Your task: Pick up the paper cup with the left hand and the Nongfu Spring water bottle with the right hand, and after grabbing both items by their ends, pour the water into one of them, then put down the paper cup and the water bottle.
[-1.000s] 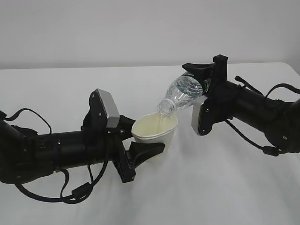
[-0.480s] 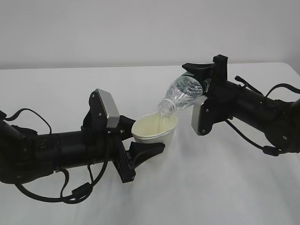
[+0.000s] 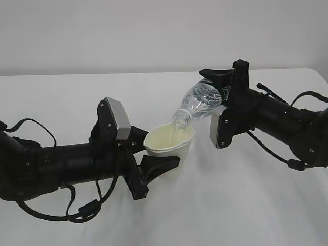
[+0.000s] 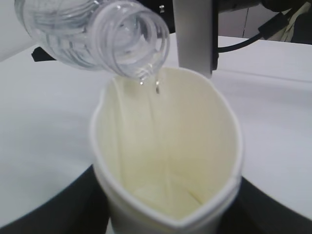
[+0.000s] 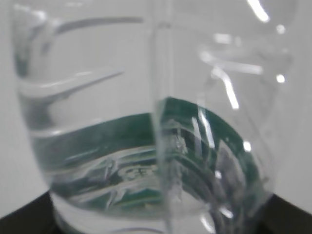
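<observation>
- Two hands meet over the middle of the white table (image 3: 256, 205), each holding one thing.
- The right hand (image 3: 225, 89) pinches the fat end of the Nongfu Spring water bottle (image 3: 201, 102) between its fingers.
- The bottle lies tipped, its long way slanting down from that hand toward the left, mouth lowest.
- The mouth hangs just above the far rim of the paper cup (image 3: 169, 143), not touching it.
- The left hand (image 3: 148, 154) squeezes the cup from both sides, so its rim looks pinched to a point.
- A thin stream of the water (image 4: 157, 112) falls into the cup.
- To stop, I think the bottle must tip back up first.
</observation>
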You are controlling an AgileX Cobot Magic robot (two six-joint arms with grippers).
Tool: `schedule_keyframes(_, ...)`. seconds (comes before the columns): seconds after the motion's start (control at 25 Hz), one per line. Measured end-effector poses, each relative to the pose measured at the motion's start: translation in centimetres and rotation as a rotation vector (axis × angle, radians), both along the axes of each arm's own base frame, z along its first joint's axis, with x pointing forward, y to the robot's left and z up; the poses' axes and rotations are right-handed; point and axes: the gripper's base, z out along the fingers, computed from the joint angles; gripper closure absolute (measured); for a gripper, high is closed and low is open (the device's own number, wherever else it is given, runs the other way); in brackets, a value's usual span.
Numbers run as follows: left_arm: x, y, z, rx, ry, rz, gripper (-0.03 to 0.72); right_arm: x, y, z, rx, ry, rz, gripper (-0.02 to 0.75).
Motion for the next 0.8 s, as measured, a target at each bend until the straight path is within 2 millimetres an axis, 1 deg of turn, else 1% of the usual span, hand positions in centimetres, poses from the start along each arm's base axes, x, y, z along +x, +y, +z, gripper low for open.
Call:
schedule_keyframes(0.44,0.00,0.00,-0.01,0.001,0.001,0.000,0.274,0.00,0.00,0.00,0.000,0.000,0.000,0.262)
schedule_keyframes(0.8,0.00,0.00,-0.01,0.002,0.000,0.000,0.274,0.00,0.00,0.00,-0.001,0.000,0.000,0.279)
